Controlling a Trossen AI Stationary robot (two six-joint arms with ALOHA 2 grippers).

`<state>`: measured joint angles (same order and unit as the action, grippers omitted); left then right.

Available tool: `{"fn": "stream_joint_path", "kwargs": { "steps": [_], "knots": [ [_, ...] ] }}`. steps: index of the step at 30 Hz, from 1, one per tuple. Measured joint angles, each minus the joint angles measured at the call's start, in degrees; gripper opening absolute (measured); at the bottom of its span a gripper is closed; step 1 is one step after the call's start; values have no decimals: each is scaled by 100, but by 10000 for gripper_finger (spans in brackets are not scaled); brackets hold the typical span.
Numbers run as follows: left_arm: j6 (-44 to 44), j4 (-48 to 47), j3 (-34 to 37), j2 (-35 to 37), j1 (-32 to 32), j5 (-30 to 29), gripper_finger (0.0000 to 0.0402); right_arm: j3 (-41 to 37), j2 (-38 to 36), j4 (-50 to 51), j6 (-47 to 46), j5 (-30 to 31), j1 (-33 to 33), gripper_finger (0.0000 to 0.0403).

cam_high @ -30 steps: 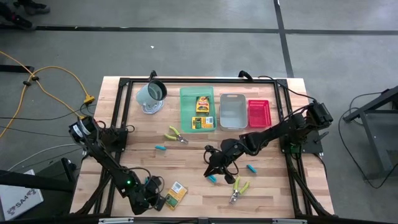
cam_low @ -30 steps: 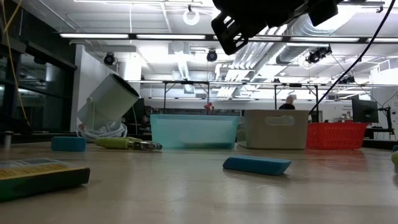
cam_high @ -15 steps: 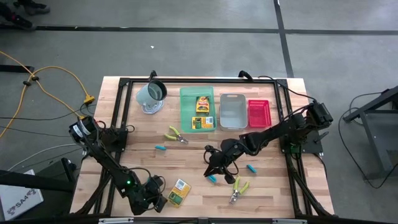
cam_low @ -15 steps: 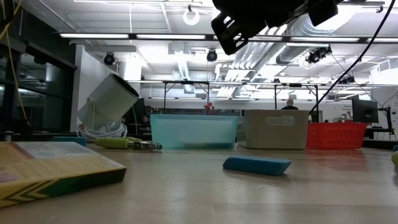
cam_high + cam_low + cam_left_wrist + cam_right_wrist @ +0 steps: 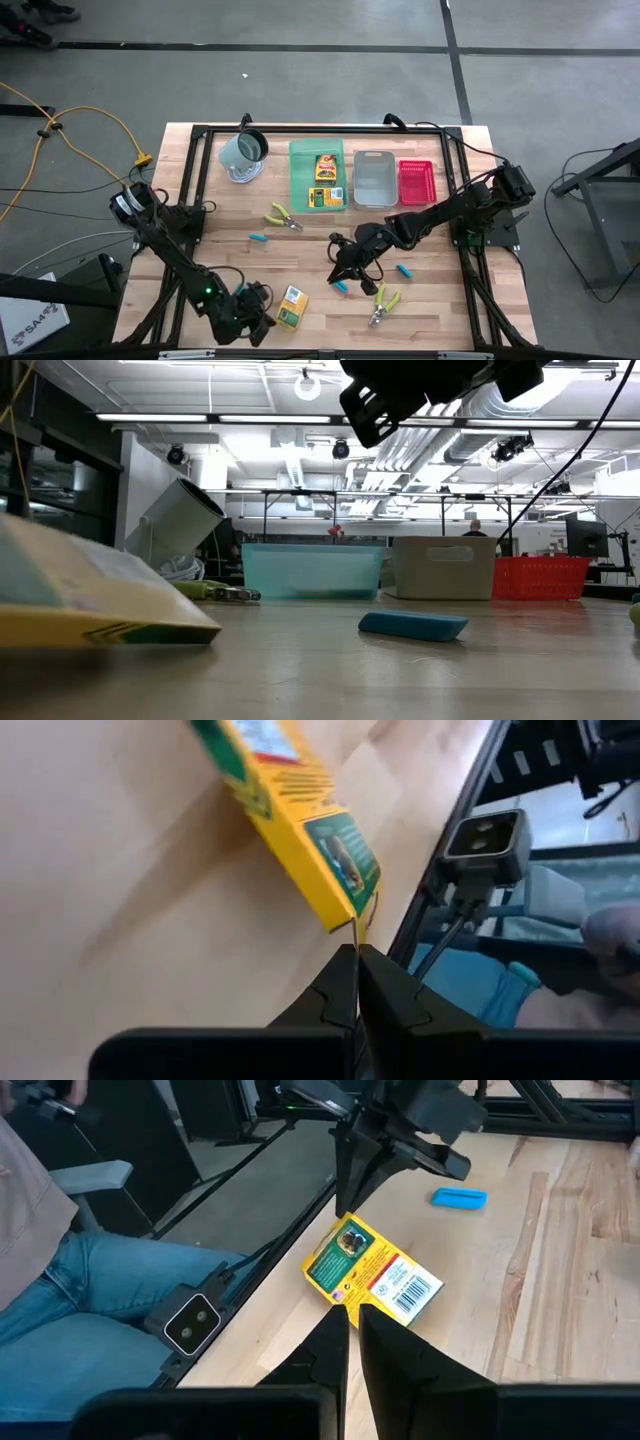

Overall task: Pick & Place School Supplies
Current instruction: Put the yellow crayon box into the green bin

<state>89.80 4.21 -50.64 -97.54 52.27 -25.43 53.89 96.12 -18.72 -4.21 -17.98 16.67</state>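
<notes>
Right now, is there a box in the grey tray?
No, in the high view the grey tray holds nothing; two boxes lie in the green tray beside it.

Boxes I count: three; one near the table's front edge [image 5: 291, 307], two in the green tray [image 5: 326, 168] [image 5: 324, 197]
Pliers: two [image 5: 282, 216] [image 5: 383, 303]
Blue pieces: four [image 5: 259, 238] [image 5: 341, 286] [image 5: 404, 270]
Trays: three [image 5: 298, 178] [image 5: 372, 178] [image 5: 415, 180]
Mug: one [image 5: 243, 150]

yellow-orange printed box [image 5: 291, 306], red tray [image 5: 415, 181], cyan piece [image 5: 413, 624].
</notes>
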Motion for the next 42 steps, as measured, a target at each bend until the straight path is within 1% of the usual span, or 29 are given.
{"fn": "stream_joint_path", "kwargs": {
  "steps": [5,11,16,28,35,42],
  "knots": [
    [-564,-59,-15,42,-245,9,1,-2,0,-11,46,0,21,20],
    [-1208,-125,-15,91,-511,9,1,-2,0,-37,347,33,177,20],
    [-1653,-119,-15,196,-706,-53,1,-7,-115,3,757,459,462,20],
    [-3270,-114,-17,987,-1001,-1280,1,-7,-249,225,919,1628,1003,20],
    [-4349,-114,-19,1336,-1509,-1504,1,-7,-248,229,920,1658,1126,20],
    [-5282,-104,-19,1412,-2326,-1543,1,-7,-248,229,916,1657,1152,20]
  ]
}}
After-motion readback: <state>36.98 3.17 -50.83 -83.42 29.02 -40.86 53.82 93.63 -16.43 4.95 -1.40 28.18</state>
